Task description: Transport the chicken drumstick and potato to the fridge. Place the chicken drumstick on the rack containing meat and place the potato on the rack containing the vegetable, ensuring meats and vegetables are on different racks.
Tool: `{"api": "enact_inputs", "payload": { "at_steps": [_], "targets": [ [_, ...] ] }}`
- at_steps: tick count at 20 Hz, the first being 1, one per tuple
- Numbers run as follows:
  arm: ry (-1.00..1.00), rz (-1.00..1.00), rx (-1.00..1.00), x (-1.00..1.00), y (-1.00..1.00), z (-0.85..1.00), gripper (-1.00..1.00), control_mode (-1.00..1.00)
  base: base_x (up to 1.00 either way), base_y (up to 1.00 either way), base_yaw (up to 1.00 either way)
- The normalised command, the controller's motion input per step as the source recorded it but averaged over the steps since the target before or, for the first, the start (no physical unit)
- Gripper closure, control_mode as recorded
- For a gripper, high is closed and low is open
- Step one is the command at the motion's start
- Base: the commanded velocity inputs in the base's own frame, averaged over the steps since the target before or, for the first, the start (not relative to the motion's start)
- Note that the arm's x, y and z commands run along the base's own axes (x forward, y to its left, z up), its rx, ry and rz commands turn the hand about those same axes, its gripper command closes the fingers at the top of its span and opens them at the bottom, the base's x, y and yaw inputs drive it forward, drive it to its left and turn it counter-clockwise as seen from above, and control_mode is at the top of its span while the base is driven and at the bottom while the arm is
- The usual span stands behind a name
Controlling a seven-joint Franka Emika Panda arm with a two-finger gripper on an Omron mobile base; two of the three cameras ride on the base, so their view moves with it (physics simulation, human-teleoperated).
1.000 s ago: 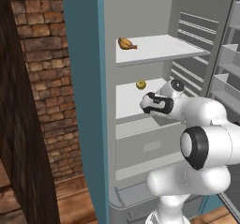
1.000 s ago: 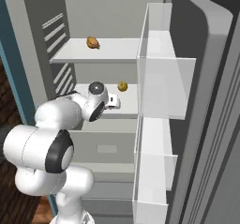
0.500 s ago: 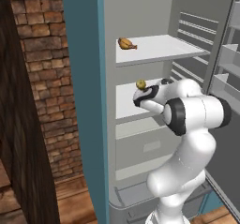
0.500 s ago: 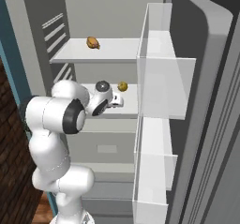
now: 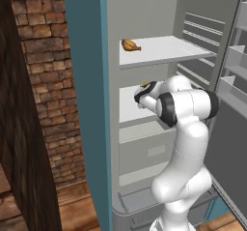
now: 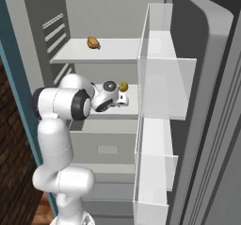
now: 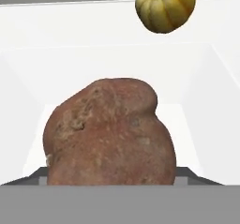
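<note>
- A lumpy, reddish-brown potato (image 7: 110,134) with a mottled, pitted skin sits large and close in the hand view, right at the gripper (image 7: 112,183); its lower part is cut off, so the pictures do not settle whether the fingers pinch it or stand spread around it.
- Beyond the potato on the same smooth white lower shelf (image 7: 201,63) rests the vegetable (image 7: 165,5), a small yellow ribbed lump shaped like a squash.
- The fridge (image 5: 84,80) stands open, its teal side panel flat and glossy, its inside pale grey-white with slatted ribs on the side walls.
- On the rack containing meat (image 5: 164,49), the higher flat white shelf, lies the meat (image 5: 130,45), an orange-yellow drumstick shape with a tapered end, near the shelf's left edge in the left base view.
- The white arm (image 6: 61,106) rises from the base, bends at its dark elbow joint and reaches level into the lower shelf, the hand (image 6: 110,97) just beside the vegetable in the right base view.
- A rough red brick wall (image 5: 41,80) flanks the fridge's left side.
- The door's clear, boxy bins (image 6: 164,78) hang at right.
</note>
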Motion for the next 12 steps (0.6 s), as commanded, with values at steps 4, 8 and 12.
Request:
{"api": "enact_inputs", "payload": {
  "at_steps": [4, 8, 12],
  "targets": [
    [0.08, 0.00, 0.00, 0.32, -0.08, -0.50, -1.00, -1.00, 0.00, 0.00, 0.00],
    [-0.02, 0.00, 0.00, -0.03, 0.00, -0.13, -1.00, -1.00, 0.00, 0.00, 0.00],
    [-0.08, -0.03, 0.00, -0.24, 0.07, 0.20, -1.00, -1.00, 0.00, 0.00, 0.00]
  ]
}}
